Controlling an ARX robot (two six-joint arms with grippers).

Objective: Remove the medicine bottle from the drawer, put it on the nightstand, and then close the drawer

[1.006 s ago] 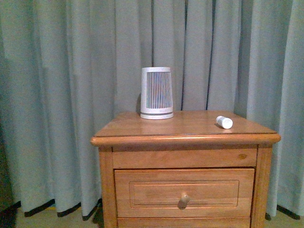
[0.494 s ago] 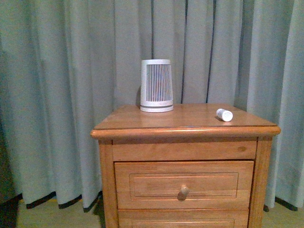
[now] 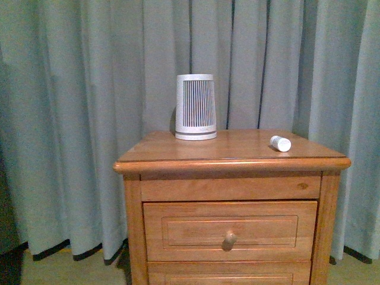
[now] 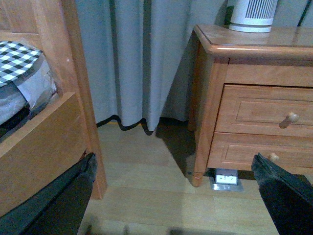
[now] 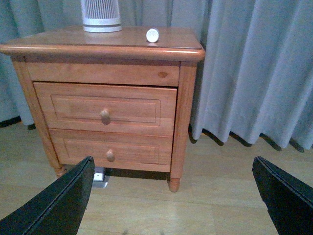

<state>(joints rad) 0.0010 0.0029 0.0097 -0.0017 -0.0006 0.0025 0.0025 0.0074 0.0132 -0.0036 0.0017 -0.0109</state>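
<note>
Now the medicine bottle (image 3: 280, 143) is lying on its side on the nightstand (image 3: 231, 166), near the right edge, and the drawer (image 3: 230, 231) is sitting shut. Both the left gripper (image 4: 171, 196) and right gripper (image 5: 171, 196) are hanging with fingers wide apart, well back from the cabinet.

neither arm shows in the front view, while each wrist view shows its own gripper, the left gripper (image 4: 173, 196) and the right gripper (image 5: 171, 198), with dark fingers spread wide, holding nothing.
</note>
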